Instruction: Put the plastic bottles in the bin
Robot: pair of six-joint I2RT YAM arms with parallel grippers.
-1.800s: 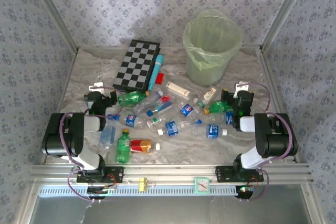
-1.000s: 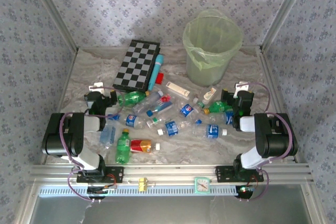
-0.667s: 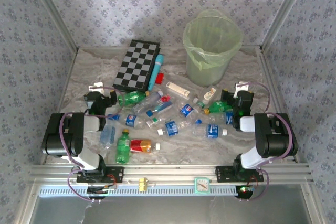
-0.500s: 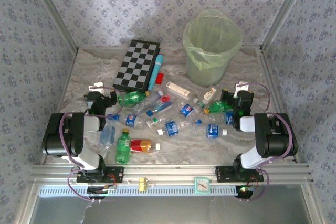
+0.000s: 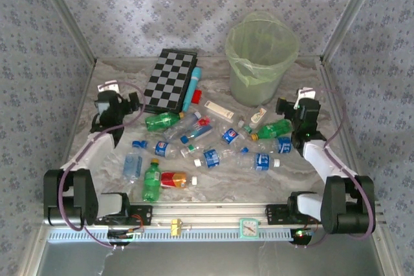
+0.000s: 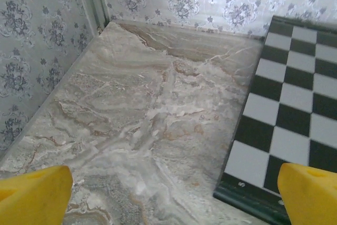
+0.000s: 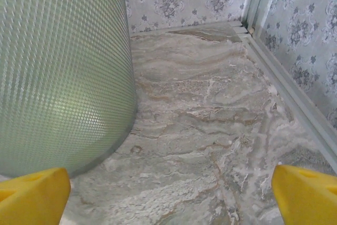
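Bottles [image 5: 210, 158] strewn on table [image 5: 223, 190] before bin [image 5: 259, 85]; left tool [image 6: 171, 198] and right tool [image 7: 168, 196] spread, empty.

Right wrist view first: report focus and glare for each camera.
Right wrist: bin wall sharp, pale glow low on it, right fingertips blurred. Left wrist: checkerboard and marble table crisp, left fingertips blurred. Top external: soft, grey shadows on back wall.

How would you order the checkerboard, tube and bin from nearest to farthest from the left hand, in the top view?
From the left hand:
1. Checkerboard, just to its right.
2. Tube, along the board's right edge.
3. Bin, far right.
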